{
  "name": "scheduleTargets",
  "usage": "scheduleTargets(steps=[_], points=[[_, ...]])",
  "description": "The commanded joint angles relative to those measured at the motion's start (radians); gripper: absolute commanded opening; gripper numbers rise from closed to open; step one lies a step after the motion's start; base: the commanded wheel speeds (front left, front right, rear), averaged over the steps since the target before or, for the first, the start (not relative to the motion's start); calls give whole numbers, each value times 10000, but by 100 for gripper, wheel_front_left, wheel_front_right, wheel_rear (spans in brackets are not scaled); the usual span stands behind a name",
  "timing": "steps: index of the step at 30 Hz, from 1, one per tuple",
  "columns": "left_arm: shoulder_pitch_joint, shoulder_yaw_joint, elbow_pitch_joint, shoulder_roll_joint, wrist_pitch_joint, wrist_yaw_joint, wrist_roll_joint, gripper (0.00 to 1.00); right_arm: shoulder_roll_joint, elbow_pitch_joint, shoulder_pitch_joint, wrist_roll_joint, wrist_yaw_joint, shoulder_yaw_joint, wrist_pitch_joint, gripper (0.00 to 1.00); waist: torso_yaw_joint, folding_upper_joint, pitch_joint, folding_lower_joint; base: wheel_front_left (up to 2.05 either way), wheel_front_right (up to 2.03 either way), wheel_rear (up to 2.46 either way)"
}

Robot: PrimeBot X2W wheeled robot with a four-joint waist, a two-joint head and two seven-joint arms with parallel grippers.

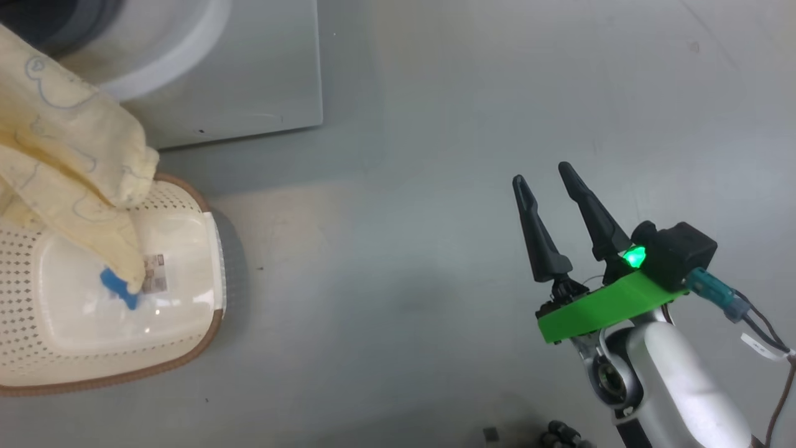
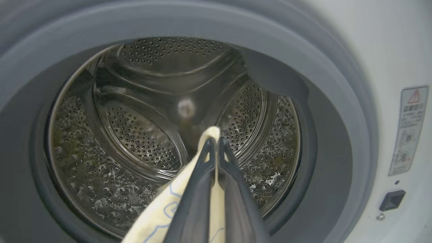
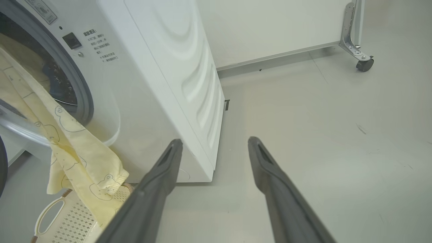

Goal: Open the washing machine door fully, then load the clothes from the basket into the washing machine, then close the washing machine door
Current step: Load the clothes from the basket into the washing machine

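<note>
Cream-yellow fabric, the clothes [image 2: 158, 212], is one garment, clamped between the closed fingers of the left hand [image 2: 216, 140]. The fingertips are level with the open mouth of the washing machine [image 2: 388, 50]. A fold of cloth shows just past the tips, in front of the perforated steel drum [image 2: 141, 135]. One grey gasket [image 2: 330, 141] rings that mouth.

In the head view the garment [image 1: 62, 155] hangs from the upper left down into the one basket [image 1: 174, 205]. A separate blue thing lies on the basket floor beside a small label [image 1: 154, 274]. The basket sits on the floor [image 1: 404, 218], just in front of the machine's lower front edge [image 1: 249, 81].

In the right wrist view the cloth [image 3: 77, 152] crosses the lower lip of the opening and drops past the white front [image 3: 152, 84] into the basket [image 3: 67, 219]. One white loop handle [image 3: 47, 216] shows there.

To the right of the basket and of the machine's corner, the grey floor lies open and bare. The right hand [image 1: 542, 174] hovers above it, well apart from both, its two dark fingers spread and holding nothing. Through its own camera this hand [image 3: 215, 140] points past the machine's side. Beyond is a pale panel with one caster wheel [image 3: 365, 64] at the far edge of the floor [image 3: 303, 135].
</note>
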Motion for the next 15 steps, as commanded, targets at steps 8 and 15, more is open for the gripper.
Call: scheduleTargets(steps=[8, 15], points=[[-3289, -1494, 939, 1615, 123, 1, -1350, 0, 26, -766, -61, 31, 2, 235, -93, 100, -672, 0, 1766, -3, 0, 0, 0], [-6112, -3062, 2010, 2242, 122, 1, -1954, 0, 26, -1040, -36, -43, 2, 348, -93, 100, -844, 0, 2656, -3, 0, 0, 0]])
